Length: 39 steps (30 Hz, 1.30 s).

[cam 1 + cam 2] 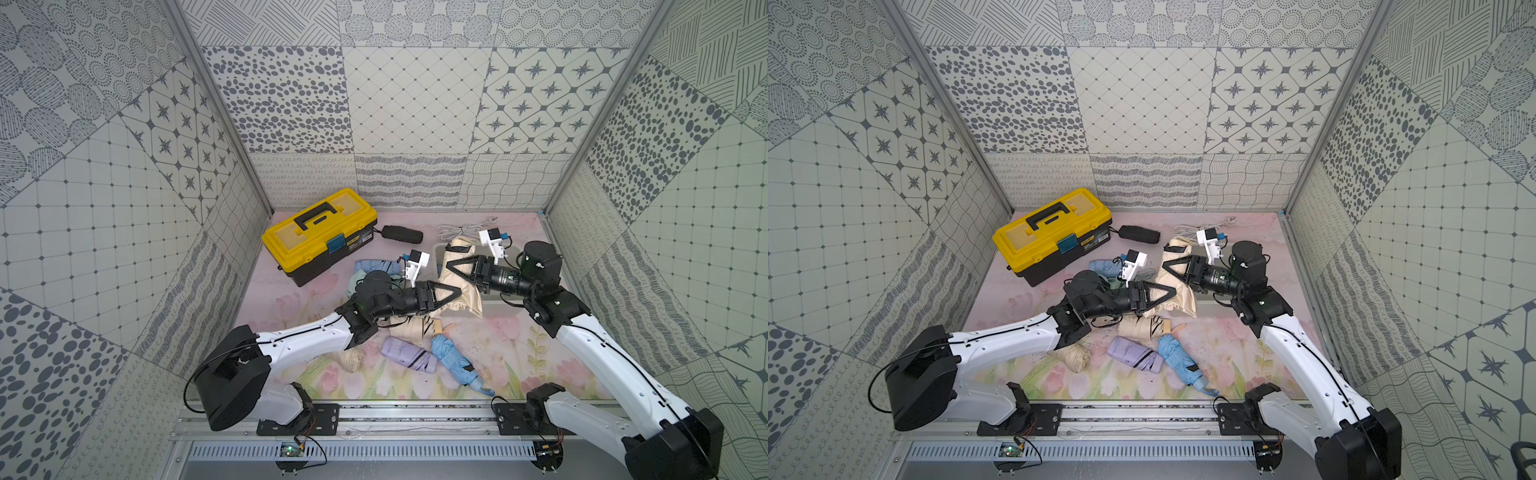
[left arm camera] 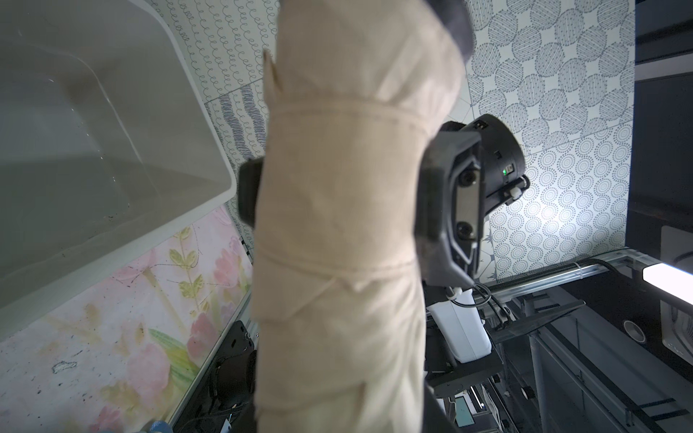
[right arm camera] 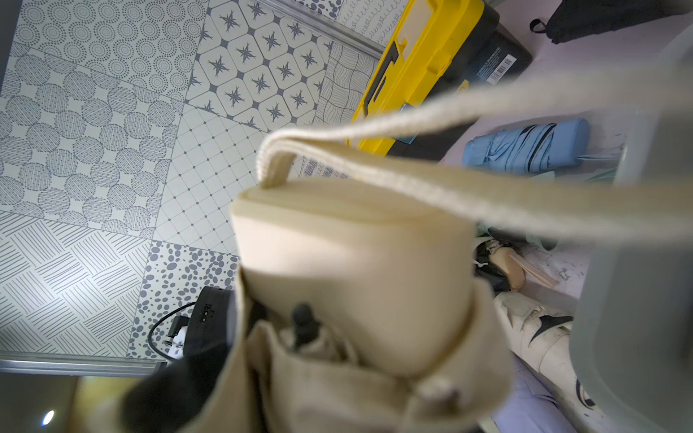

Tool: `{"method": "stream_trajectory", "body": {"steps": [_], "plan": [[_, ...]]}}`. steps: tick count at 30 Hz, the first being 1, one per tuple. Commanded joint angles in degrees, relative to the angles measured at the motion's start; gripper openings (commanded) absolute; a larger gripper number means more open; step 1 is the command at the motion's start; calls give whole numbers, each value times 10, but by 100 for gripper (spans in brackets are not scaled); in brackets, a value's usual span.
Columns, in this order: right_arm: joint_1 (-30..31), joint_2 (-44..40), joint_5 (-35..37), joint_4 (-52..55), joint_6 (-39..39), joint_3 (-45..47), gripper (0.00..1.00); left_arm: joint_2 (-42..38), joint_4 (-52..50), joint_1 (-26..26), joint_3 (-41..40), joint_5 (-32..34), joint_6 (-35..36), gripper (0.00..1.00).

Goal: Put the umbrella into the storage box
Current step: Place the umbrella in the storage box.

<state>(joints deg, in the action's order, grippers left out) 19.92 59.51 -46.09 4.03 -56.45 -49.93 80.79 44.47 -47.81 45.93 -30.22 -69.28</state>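
Both left gripper (image 1: 455,294) and right gripper (image 1: 452,264) clamp fingers on the beige umbrella (image 2: 337,225), aloft near the storage box (image 2: 215,157). Placement inside remains.

Folded beige umbrella (image 1: 471,299) sits raised beside the white storage box (image 2: 198,101).

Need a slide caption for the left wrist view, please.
Right gripper grips the beige umbrella near the white storage box.
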Motion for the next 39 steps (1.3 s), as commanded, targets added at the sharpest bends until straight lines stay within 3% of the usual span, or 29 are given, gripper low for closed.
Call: {"method": "stream_trajectory", "body": {"steps": [1, 5, 8, 12, 15, 19, 24, 28, 39], "plan": [[-16, 15, -6, -41, 5, -1, 41, 6, 87, 6, 14, -6, 21, 50], [-40, 43, -9, -22, 35, -20, 36, 5, 16, 7, 24, 16, 55, 80], [-65, 67, -7, 35, 91, -48, 34, -5, -73, 6, 38, 53, 97, 86], [-84, 99, 53, 188, 231, -108, 32, -24, -274, 6, 82, 172, 151, 86], [-86, 129, 117, 272, 313, -144, 32, -22, -411, 7, 121, 266, 161, 84], [-86, 169, 198, 342, 374, -176, 32, 10, -538, 9, 174, 326, 165, 84], [-85, 211, 254, 373, 412, -191, 31, 80, -608, 17, 233, 318, 160, 82], [-81, 235, 271, 374, 433, -193, 30, 122, -607, 25, 256, 297, 167, 67], [-60, 315, 268, 359, 472, -212, 30, 170, -574, 40, 265, 260, 157, 44]]}}
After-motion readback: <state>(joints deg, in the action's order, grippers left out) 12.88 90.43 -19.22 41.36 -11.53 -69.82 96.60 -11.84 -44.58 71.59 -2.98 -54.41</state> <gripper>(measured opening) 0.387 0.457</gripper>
